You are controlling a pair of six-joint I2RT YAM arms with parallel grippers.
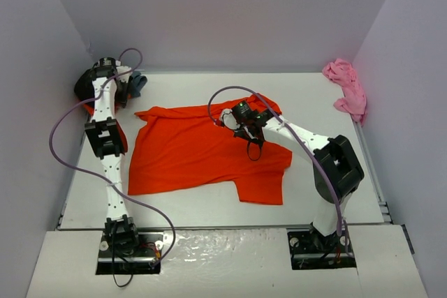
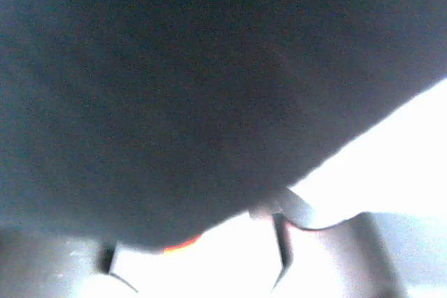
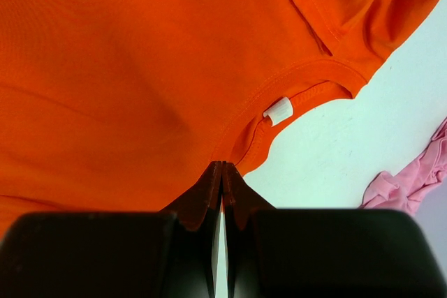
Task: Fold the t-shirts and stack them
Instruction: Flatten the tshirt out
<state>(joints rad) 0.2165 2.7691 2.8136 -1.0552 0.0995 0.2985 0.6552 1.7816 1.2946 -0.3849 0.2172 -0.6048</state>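
An orange-red t-shirt (image 1: 202, 153) lies spread flat mid-table, one sleeve toward the front. My right gripper (image 1: 242, 118) is at its neckline; in the right wrist view the jaws (image 3: 222, 167) are shut and empty above the collar hem of this shirt (image 3: 126, 82), beside a white label (image 3: 278, 110). My left gripper (image 1: 131, 85) is in the back left corner over a black t-shirt (image 1: 84, 90). In the left wrist view dark cloth (image 2: 174, 88) fills most of the frame and the blurred jaws (image 2: 195, 256) stand apart over white table. A pink t-shirt (image 1: 347, 88) lies crumpled at the back right.
A strip of a second orange-red cloth (image 1: 121, 135) shows beside the left arm. White walls close in the table on the left, back and right. The pink cloth (image 3: 412, 183) also shows at the right wrist view's lower right edge.
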